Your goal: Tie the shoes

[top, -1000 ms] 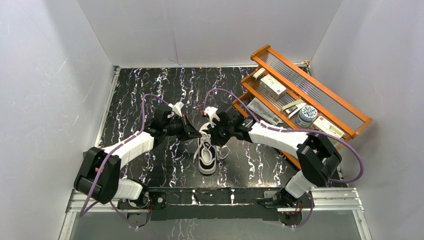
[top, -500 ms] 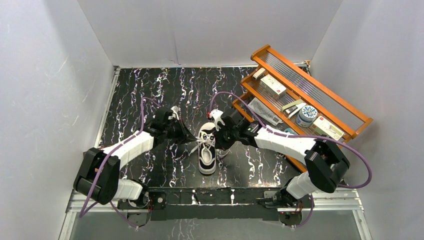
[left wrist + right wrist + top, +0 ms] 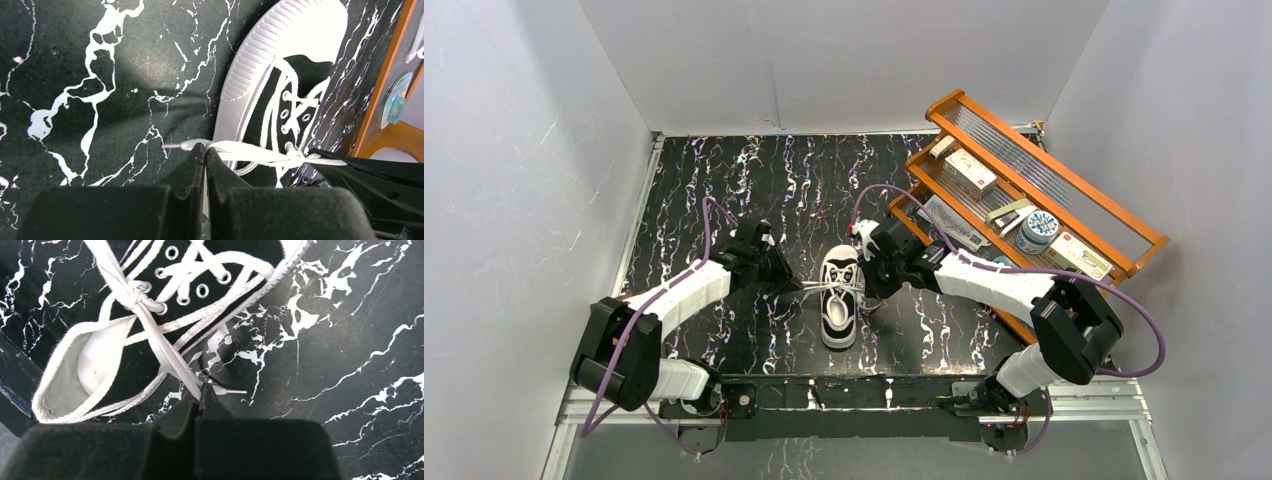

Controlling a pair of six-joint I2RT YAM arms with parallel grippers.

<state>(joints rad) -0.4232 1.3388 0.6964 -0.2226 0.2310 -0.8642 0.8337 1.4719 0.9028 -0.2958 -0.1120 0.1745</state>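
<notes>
Black marble table (image 3: 724, 180), white veining. Shoe (image 3: 838, 300) stands upright on its sole near the middle of the near half, between my two grippers, toe cap away from the arm bases, heel opening toward them.

Left gripper (image 3: 205, 148): fingers pressed together, clamped on a lace (image 3: 240, 150). A short tip of it sticks out past the fingertips. The strand runs flat and straight from the pinch to the top eyelets. In the top view this gripper sits low, just left of the shoe.

Right gripper (image 3: 200, 392): fingers together, clamped on the other lace (image 3: 165, 352). Its plastic tip (image 3: 232, 390) pokes out to the side, close over the table. This gripper is just right of the shoe, beside the laced middle.

The two laces meet in a tight twist (image 3: 137, 297) by the top eyelets and leave it to opposite sides. Whether it is a full knot, I cannot tell.

Orange wooden rack (image 3: 1064, 170) on the right, set at an angle, well apart from the shoe. Its nearest corner lies behind the right forearm.
- upper shelf: small white box (image 3: 969, 172)
- same shelf: round blue-and-white tin (image 3: 1036, 232), pale box (image 3: 1079, 255) beside it
- flat grey packet (image 3: 949, 222) at the rack's near end

Labels too small to read.
</notes>
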